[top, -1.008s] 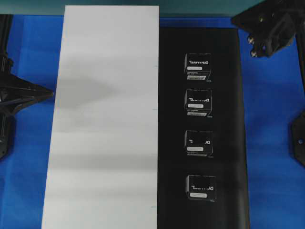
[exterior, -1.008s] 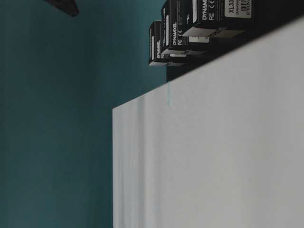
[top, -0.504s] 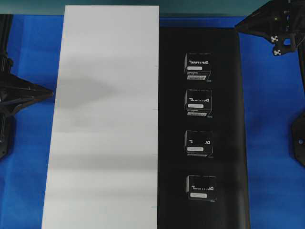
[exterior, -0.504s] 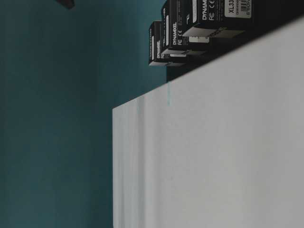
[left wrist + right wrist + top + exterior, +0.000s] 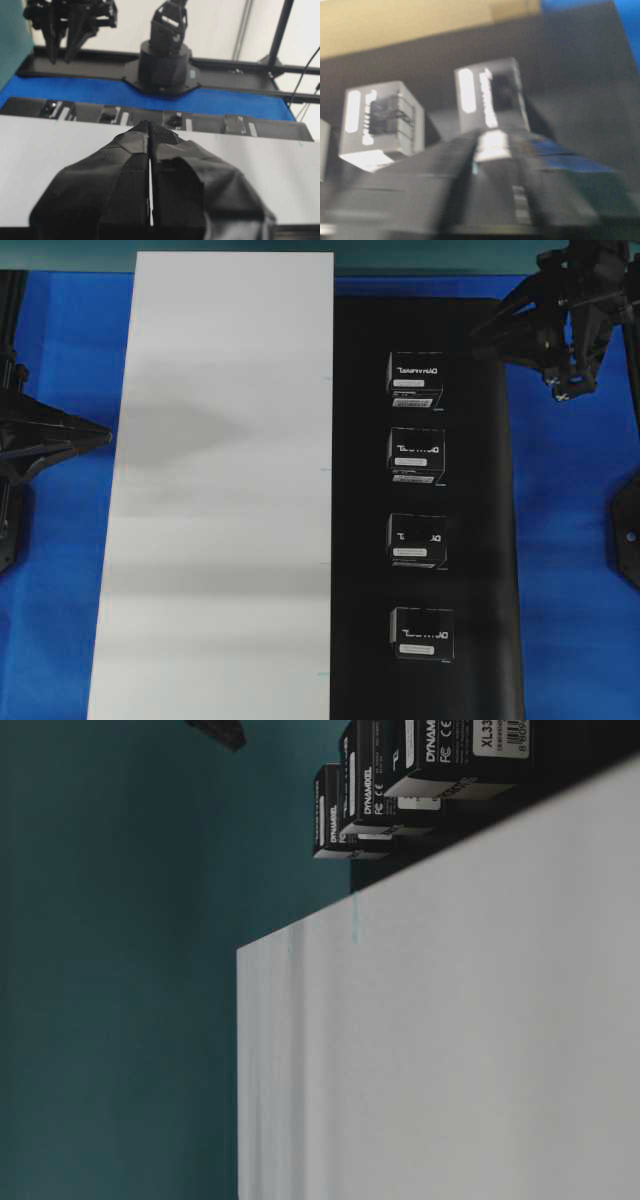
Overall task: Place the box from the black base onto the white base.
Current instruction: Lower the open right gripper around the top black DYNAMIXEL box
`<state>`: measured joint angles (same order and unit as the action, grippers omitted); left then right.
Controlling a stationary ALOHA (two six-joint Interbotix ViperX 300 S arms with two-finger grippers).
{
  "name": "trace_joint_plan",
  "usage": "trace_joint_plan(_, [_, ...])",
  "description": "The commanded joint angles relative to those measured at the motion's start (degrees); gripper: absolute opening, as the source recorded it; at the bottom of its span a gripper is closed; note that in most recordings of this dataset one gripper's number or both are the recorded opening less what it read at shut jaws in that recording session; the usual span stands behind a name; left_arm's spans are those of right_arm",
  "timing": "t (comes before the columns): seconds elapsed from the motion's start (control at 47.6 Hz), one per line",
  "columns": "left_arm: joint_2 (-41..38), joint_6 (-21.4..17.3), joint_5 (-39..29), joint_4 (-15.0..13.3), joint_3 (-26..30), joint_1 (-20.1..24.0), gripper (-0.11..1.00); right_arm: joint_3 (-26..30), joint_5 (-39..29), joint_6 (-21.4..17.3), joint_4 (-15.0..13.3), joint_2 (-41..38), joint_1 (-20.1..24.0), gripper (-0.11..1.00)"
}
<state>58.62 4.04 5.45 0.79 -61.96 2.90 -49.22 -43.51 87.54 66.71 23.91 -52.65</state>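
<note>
Swinging in from the far corner, the right gripper [image 5: 492,328] has turned since a moment ago and now reaches over the far right edge of the black base [image 5: 480,540], nosing toward the farthest box [image 5: 416,380] in the row. All four boxes sit on the black base in a single line, none touched yet, and the white base [image 5: 220,500] alongside the black base lies bare. The right gripper's jaws are parted; the wrist view is smeared with motion blur, though that box [image 5: 490,97] looms right ahead of the fingers. Over on the far side of the white base from the black base, the left gripper [image 5: 150,145] sits clenched, pads pressed together, parked out of play. Now the danger: these boxes stand close in their row, so a sloppy descent could clip the next box [image 5: 416,453] along the black base and knock it askew. Come in off-centre on a small, light box and it may twist or squirt out of the pinch.
</note>
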Motion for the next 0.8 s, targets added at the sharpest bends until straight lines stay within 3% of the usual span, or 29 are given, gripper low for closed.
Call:
trace_joint_plan(0.0, [-0.35,0.44,0.26,0.18,1.58,0.09,-0.03,-0.35,3.08,0.97,0.53,-0.18,1.32,0.58])
trace_joint_plan(0.105, [-0.44,0.97,0.35,0.09,1.58,0.09,-0.03,-1.85,9.23,1.23,0.53,0.18,3.16,0.87])
trace_joint_plan(0.189, [-0.44,0.97,0.35,0.09,1.58,0.09,-0.03,-2.9,12.92,1.58,0.44,0.53,5.01,0.99])
trace_joint_plan(0.357, [-0.53,1.05,0.26,0.09,1.58,0.09,-0.03,-4.04,16.52,1.67,-0.26,0.79,7.29,0.99])
trace_joint_plan(0.567, [-0.26,1.14,0.35,0.18,1.67,0.09,-0.03,-5.1,16.0,1.76,-0.35,-0.44,8.35,0.99])
trace_joint_plan(0.777, [-0.35,1.23,0.26,0.18,2.02,0.09,-0.03,-3.96,16.0,4.92,-0.35,-4.66,10.63,0.99])
